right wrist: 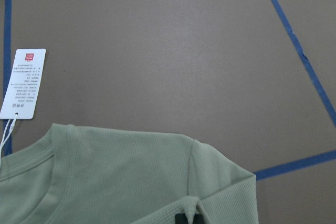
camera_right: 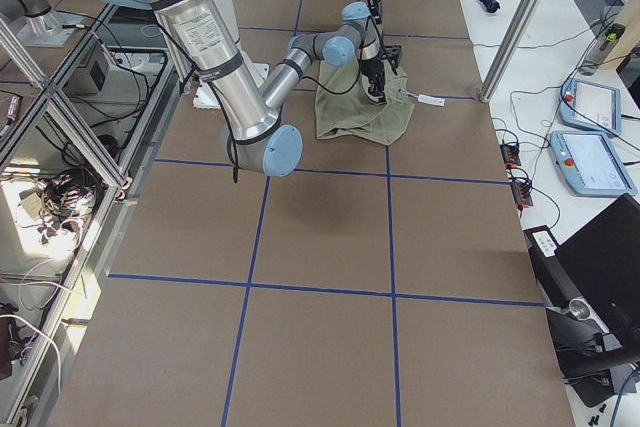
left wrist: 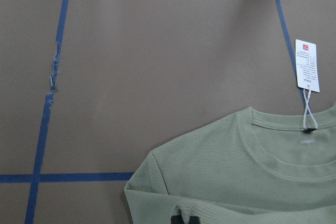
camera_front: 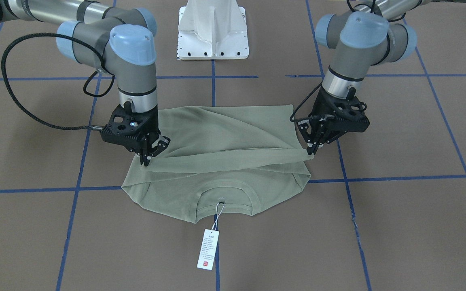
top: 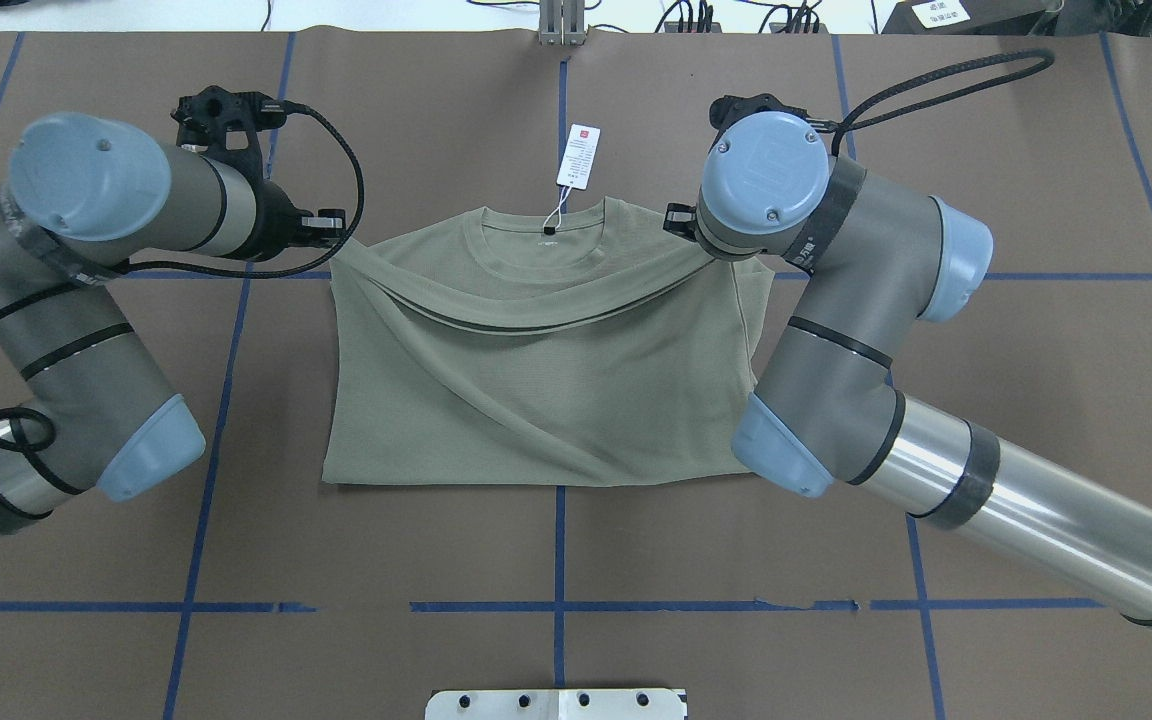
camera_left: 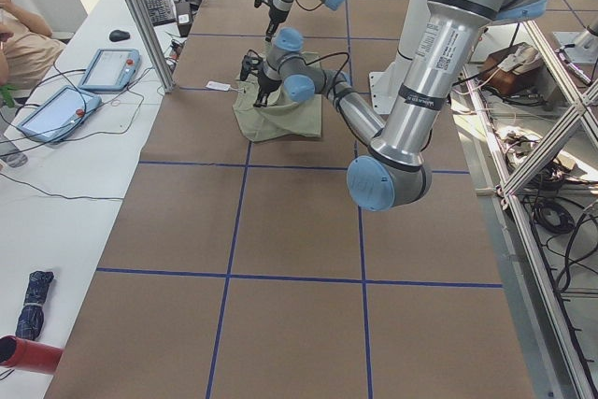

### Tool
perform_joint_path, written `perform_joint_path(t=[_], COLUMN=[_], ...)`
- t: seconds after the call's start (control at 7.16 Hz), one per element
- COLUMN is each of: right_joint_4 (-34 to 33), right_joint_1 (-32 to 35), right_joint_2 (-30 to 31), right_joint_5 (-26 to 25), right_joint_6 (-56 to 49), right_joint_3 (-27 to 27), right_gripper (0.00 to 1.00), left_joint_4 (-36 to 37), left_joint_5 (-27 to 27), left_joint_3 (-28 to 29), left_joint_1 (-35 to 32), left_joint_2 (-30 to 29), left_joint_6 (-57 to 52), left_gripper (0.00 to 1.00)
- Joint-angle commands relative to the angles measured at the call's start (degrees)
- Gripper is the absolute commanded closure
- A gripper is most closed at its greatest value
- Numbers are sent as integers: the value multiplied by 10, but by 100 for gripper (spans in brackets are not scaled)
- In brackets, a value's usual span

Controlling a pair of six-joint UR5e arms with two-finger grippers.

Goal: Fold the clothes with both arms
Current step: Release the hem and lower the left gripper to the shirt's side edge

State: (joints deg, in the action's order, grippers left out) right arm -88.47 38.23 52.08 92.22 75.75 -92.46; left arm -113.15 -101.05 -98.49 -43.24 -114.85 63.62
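Sage-green long-sleeved knit shirt (camera_front: 225, 133), lifted edge clenched in black left gripper (camera_front: 310, 150) and right gripper (camera_front: 146, 159), folded nearly to collar (camera_front: 237, 190); lay-down, release pending.

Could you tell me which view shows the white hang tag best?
The right wrist view: the hang tag is largest there, print lines showing. Left wrist, front-facing and overhead views show it whole but smaller; the side views, only a speck.

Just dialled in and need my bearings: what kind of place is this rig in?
Probably a robotics lab test cell: the table is gridded with blue tape, touch pendants lie on a white side bench, and aluminium framing with loose cables flanks it.
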Motion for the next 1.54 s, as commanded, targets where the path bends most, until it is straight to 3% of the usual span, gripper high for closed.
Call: perform_joint_path(t=[0.0,0.56,0.7,0.84,1.12,1.4], right_joint_4=[54,56,56,57,56,58], right_joint_1=[42,56,56,49,52,63], right_joint_2=[-21,-22,-21,-19,-20,8], right_joint_5=[36,47,47,44,79,120], right_joint_6=[-38,-72,-78,-82,-114,-172], right_joint_3=[66,106,107,109,88,35], right_gripper=[100,100,100,2,0,0], left_joint_4=[-21,-28,-29,-33,-45,-57], left_joint_5=[11,12,11,11,0,-48], left_joint_3=[44,102,104,103,67,-14], left_joint_1=[-17,-16,-14,-15,-15,-9], left_joint_2=[-18,-40,-40,-41,-33,26], left_joint_6=[-18,-20,-27,-72,-99,-91], left_gripper=[100,100,96,1,0,0])
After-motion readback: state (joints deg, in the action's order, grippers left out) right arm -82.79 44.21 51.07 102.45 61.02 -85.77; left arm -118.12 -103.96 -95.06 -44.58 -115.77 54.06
